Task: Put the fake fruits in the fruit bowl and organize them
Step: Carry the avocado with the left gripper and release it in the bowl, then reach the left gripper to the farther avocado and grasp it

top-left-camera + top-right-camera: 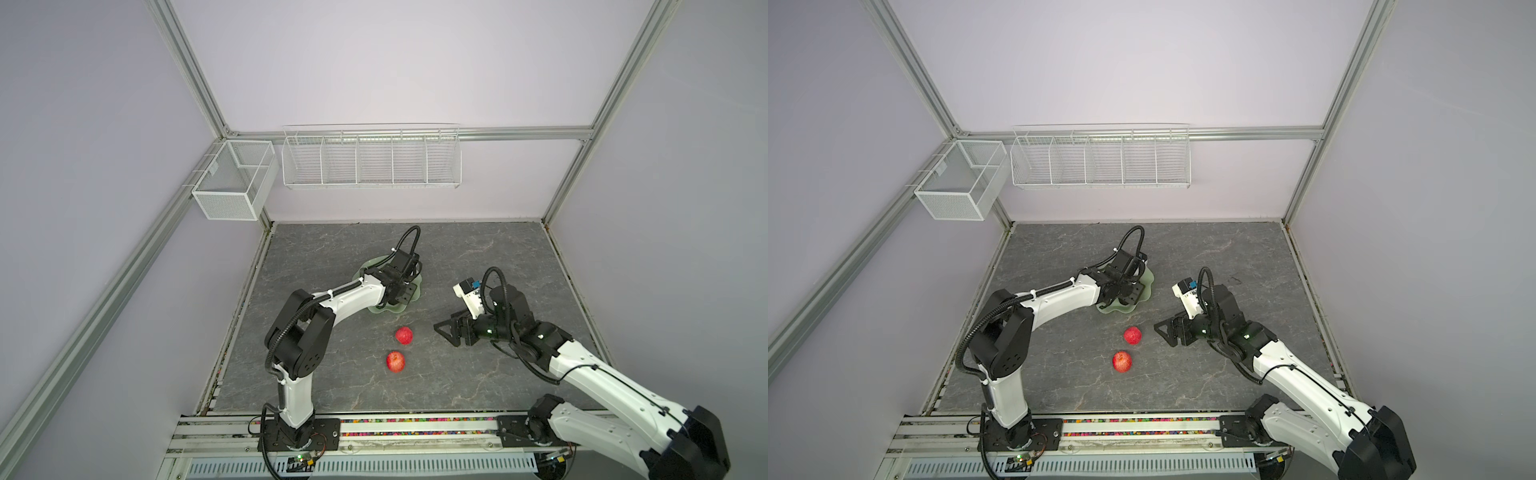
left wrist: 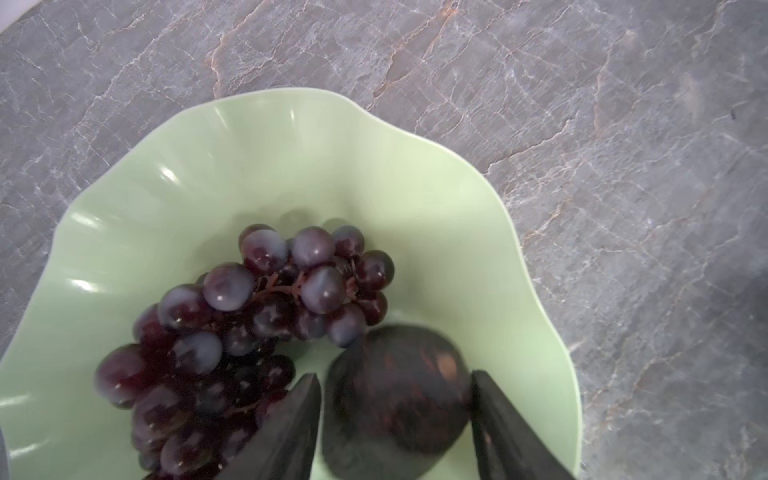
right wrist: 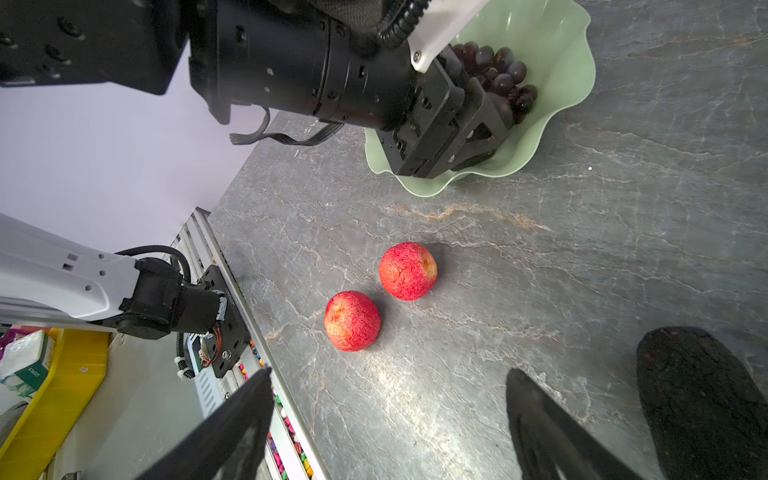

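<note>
- Fruit bowl (image 1: pixel 388 309): in both top views the left arm's wrist covers most of it. Only pieces of the scalloped rim show, just below the centre of the frame, and its contents cannot be read from there.
- The left wrist view fills that in. The grapes (image 2: pixel 266 299) lie in the bowl with the first avocado (image 2: pixel 399 399) touching them; the avocado is blurred and one end is cut off by the frame edge.
- Left hand (image 2: pixel 392 374): brackets the first avocado but is released. A sliver of green bowl shows between one finger and the fruit.
- Second avocado (image 3: pixel 702 403): seen only by the right wrist camera. It lies on the counter (image 1: pixel 478 257) just outside one finger, partly cut off, and cannot be made out in either top view.
- Right hand (image 3: pixel 389 371): spread wide, nothing between the fingers, right of centre in both top views.
- Upper apple (image 1: pixel 404 335) and lower apple (image 1: pixel 395 361): on bare counter below the bowl, near each other but apart, between the two arms.
- Open counter runs along the back wall and across the lower centre. The bowl sits well in from every counter edge.
</note>
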